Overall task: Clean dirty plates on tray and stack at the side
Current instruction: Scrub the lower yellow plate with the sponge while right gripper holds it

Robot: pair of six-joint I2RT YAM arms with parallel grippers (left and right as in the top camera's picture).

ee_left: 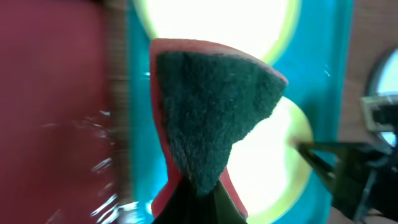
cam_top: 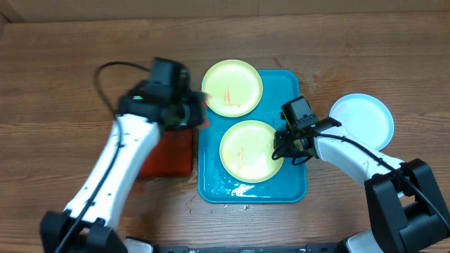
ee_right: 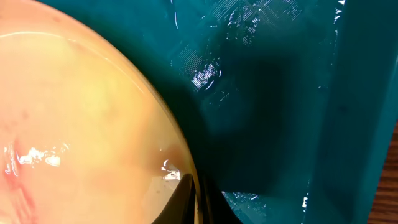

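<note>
R jaws pinched shut on the front plate's right rim, plate flat in the wet tray mid-surface, L jaws clamped on sponge over tray's left edge; thin, prob. slick rim grip may slip if lifted.

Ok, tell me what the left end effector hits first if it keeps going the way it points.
The left end effector carries a sponge, which would land first, probably on the tray near the rim of the far plate. Depth is unclear, so tray or plate could come first.
</note>
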